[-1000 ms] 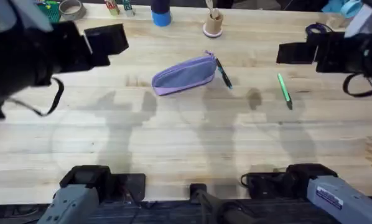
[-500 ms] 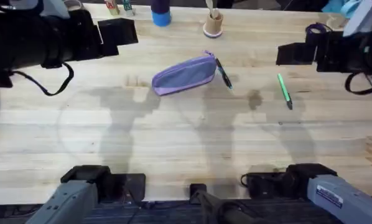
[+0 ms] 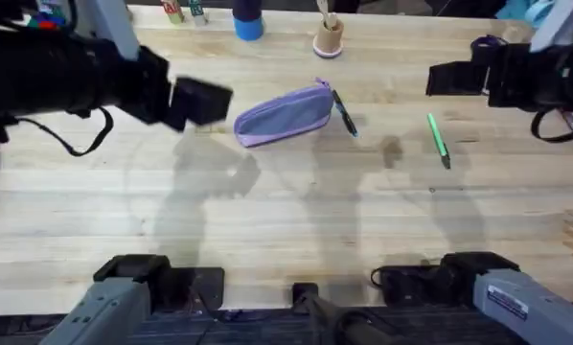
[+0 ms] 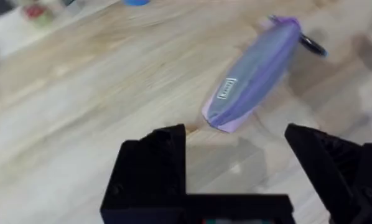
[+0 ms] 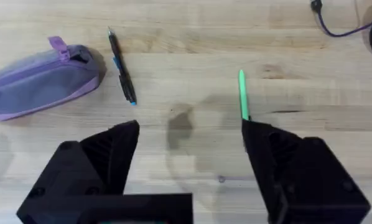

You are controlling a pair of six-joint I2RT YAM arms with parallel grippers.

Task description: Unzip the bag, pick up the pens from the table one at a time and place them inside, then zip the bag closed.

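A soft lilac-and-grey fabric pencil pouch (image 3: 285,116) lies zipped on the light wooden plank worktop (image 3: 286,211), a slim black pen (image 3: 344,112) touching its right end. A bright green pen (image 3: 438,139) lies well apart to the right. The left claw (image 3: 202,102) hovers released just beside the pouch's left end; the right claw (image 5: 189,155) hangs released near the green pen.

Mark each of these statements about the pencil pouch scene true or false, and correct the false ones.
1. The green pen lies inside the pencil pouch. False: it lies on the wooden table, well apart from the pouch, towards the right arm's side.
2. The black pen lies right beside the end of the pouch that carries the zip pull. True.
3. The left claw is shut on the pouch. False: its fingers stand open, short of the pouch, holding nothing.
4. The right claw is open and empty. True.
5. Both pens are on the table. True.
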